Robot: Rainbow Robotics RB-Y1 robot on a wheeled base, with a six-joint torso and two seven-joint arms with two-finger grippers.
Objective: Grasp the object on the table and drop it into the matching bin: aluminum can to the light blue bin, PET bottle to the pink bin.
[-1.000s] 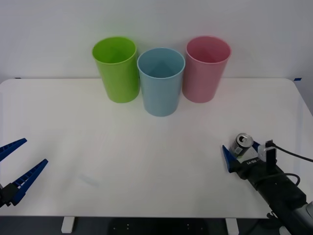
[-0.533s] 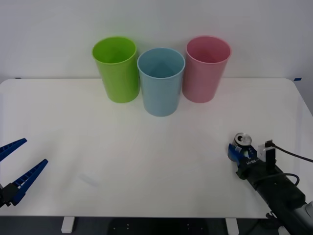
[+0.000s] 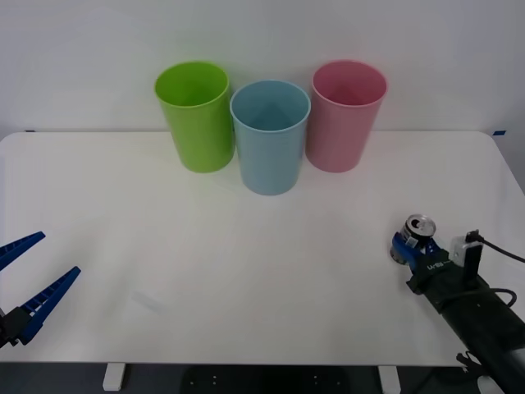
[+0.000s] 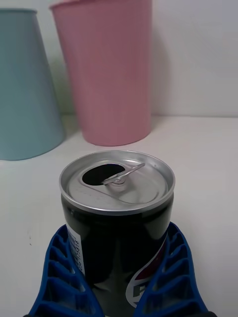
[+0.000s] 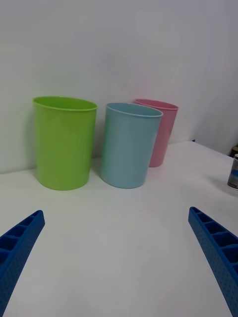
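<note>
In the front view, the small dark grey-black aluminum can (image 3: 416, 236) with its silver top is held upright just above the right front of the large white table (image 3: 246, 271). Our right gripper (image 3: 408, 249) has its blue ribbed fingers closed against the can's sides. Our left gripper (image 3: 29, 277) waits spread wide and empty at the left front edge. The tall light blue plastic bin (image 3: 270, 136) stands at the back between a lime green plastic bin (image 3: 195, 116) and the tall pink plastic bin (image 3: 346, 114), all close together.

In the right wrist view, the fingers (image 4: 62, 277) clasp the lower body of the can (image 4: 117, 218), which sits straight. We judge the grip sound. To do this well we should lift straight up, high enough to clear the rolled rims, then carry across past the pink bin and release only when centred over the light blue one.

In the left wrist view, the can (image 5: 233, 171) shows far off, well apart from the bins.
</note>
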